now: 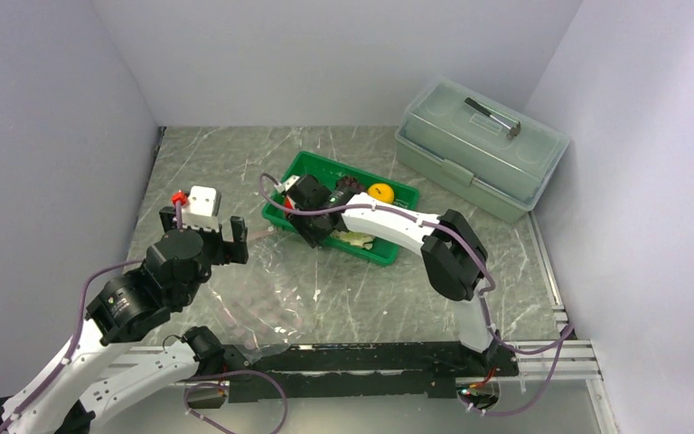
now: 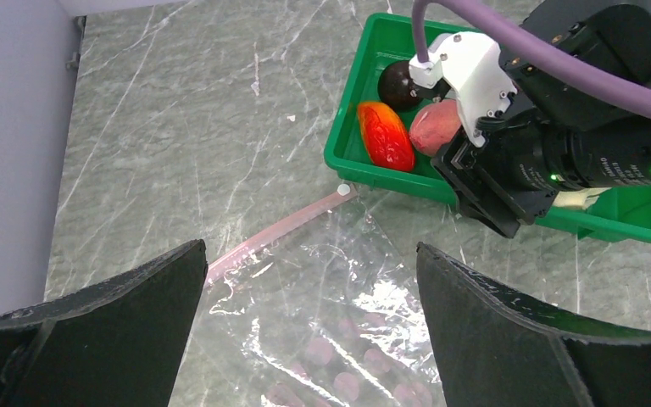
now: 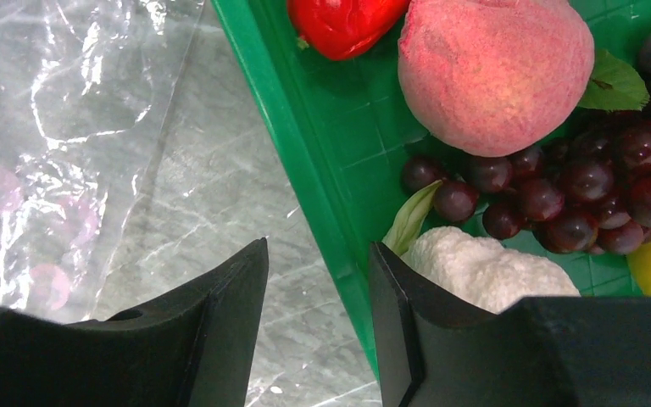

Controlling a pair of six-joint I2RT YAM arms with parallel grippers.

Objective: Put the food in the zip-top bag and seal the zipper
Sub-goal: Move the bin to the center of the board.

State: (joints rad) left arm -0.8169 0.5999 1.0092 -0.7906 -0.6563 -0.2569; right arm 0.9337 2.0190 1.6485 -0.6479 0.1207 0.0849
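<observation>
The clear zip-top bag (image 1: 262, 298) lies flat on the marble table, its pinkish zipper (image 2: 280, 225) towards the green tray (image 2: 347, 161). My left gripper (image 2: 309, 248) hangs wide open above the bag's mouth end and holds nothing. The food lies in the tray: red-orange fruit (image 2: 384, 136), pink peach (image 3: 492, 72), dark purple ball (image 2: 397, 83), grape bunch (image 3: 576, 178), white-and-green vegetable (image 3: 483, 271), yellow-orange fruit (image 1: 380, 192). My right gripper (image 3: 318, 246) is open at the tray's near-left wall (image 3: 305, 144), one finger outside, one inside beside the vegetable, gripping nothing.
A pale green lidded box (image 1: 479, 145) with a black-handled metal tool on its lid stands at the back right against the wall. Grey walls close in the table on the left, back and right. A metal rail runs along the near edge.
</observation>
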